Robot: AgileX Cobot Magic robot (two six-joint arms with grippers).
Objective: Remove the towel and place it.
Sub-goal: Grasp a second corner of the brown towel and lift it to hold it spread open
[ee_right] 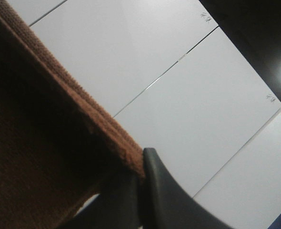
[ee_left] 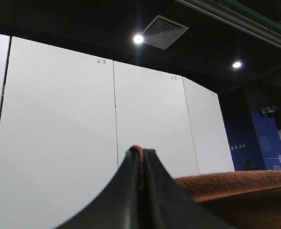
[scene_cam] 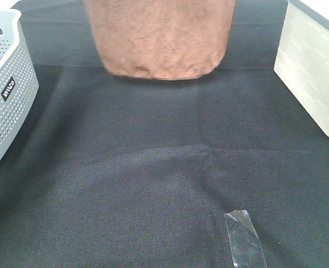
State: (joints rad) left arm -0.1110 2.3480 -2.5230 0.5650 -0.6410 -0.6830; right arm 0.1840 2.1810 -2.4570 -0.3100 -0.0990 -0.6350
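The brown towel (scene_cam: 161, 36) hangs down at the back centre of the exterior view, its lower edge just above the black table. Its top runs out of the frame, and neither gripper shows in that view. In the left wrist view my left gripper (ee_left: 141, 157) is shut on the towel's edge (ee_left: 235, 183), a sliver of cloth pinched between the black fingers. In the right wrist view my right gripper (ee_right: 140, 167) is shut on the towel's hemmed edge (ee_right: 74, 105). Both wrist cameras look up at white wall panels.
A grey perforated basket (scene_cam: 5, 95) stands at the left edge. A white bin (scene_cam: 315, 67) stands at the right edge. A strip of clear tape (scene_cam: 244, 237) lies on the black tablecloth (scene_cam: 153, 178) near the front right.
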